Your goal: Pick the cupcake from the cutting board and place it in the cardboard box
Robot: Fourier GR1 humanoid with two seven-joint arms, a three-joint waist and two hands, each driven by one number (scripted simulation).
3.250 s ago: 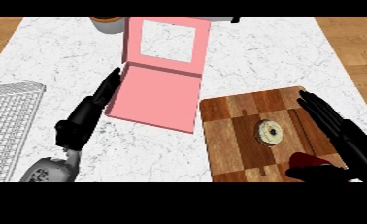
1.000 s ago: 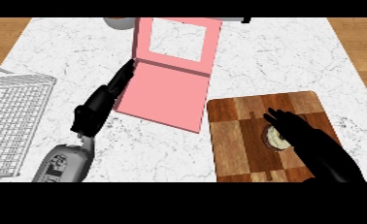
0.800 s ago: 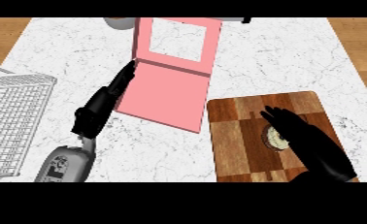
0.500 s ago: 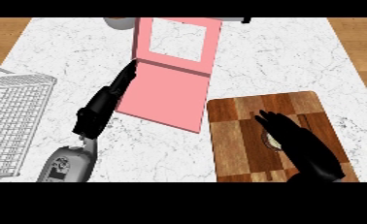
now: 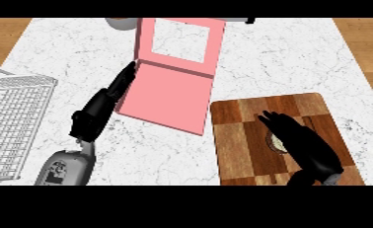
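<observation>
A wooden cutting board (image 5: 237,143) lies at the lower right of the counter. My right hand (image 5: 302,140) lies over the board and covers most of the cupcake (image 5: 275,144), of which only a pale sliver shows at the hand's left edge. Its fingers point up and left and look straight. The pink box (image 5: 167,94) lies open in the middle, its lid (image 5: 178,47) with a square window tilted back. My left hand (image 5: 102,106) rests with straight fingers along the box's left edge.
A white wire rack (image 5: 18,118) stands at the left edge. A grey round object (image 5: 122,23) sits at the back, behind the box's lid. Wooden floor shows past the counter's far corners.
My right hand has come in from the lower right and slid left over the cupcake, hiding more of it. The left hand has stayed by the box.
</observation>
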